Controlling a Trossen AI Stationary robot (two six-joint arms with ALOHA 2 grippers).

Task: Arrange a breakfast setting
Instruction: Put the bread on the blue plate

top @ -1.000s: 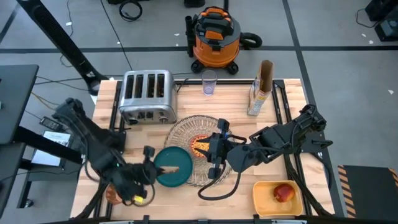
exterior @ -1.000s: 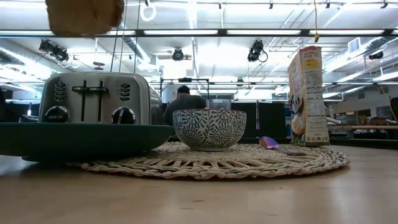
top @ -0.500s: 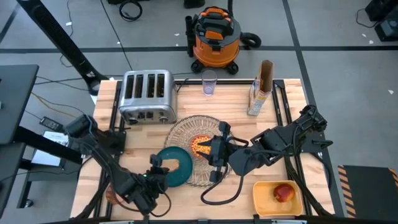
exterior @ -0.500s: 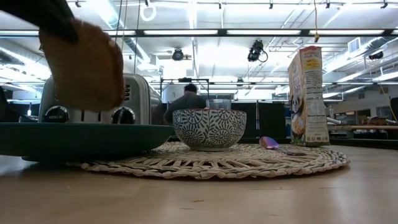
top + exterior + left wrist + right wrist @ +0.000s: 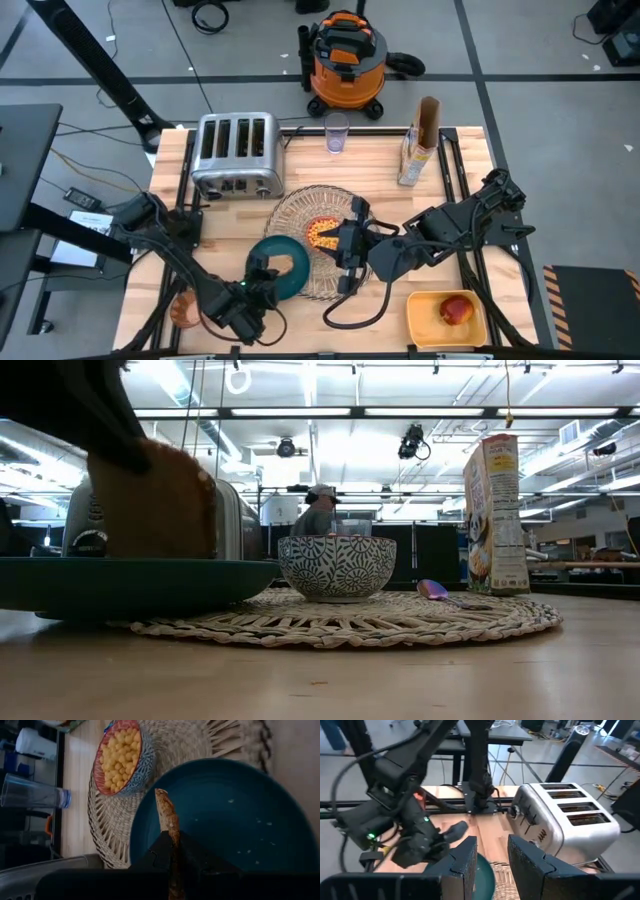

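My left gripper [image 5: 268, 277] is shut on the toast slice [image 5: 167, 815] over the dark teal plate [image 5: 240, 820], which overlaps the near left of the round straw placemat [image 5: 300, 210]. The small bowl [image 5: 322, 233], full of yellow cereal, stands on the mat, and the spoon [image 5: 432, 589] lies beside it. My right gripper [image 5: 345, 252] hovers open above the mat, holding nothing. The red apple [image 5: 455, 310] lies in the yellow tub. The amber cup [image 5: 185, 310] stands at the near left. My left gripper pinches the toast's two flat faces [image 5: 172, 840] between its fingers at the slice's near end. The fingers slant down from the table's near left. The slice stands on edge and reaches out past the fingertips over the plate. The plate's rim [image 5: 130, 582] hides its lower edge.
The chrome toaster [image 5: 236, 152] stands at the far left. A clear glass [image 5: 336, 133] and a cereal box [image 5: 418, 145] stand along the far edge. The yellow tub [image 5: 445, 315] sits at the near right corner. A person shows far behind the table.
My left gripper has come down with the toast toward the plate and tipped further downward. In the low view the slice has dropped from the top of the picture to just above the plate's rim. My right gripper has kept still.
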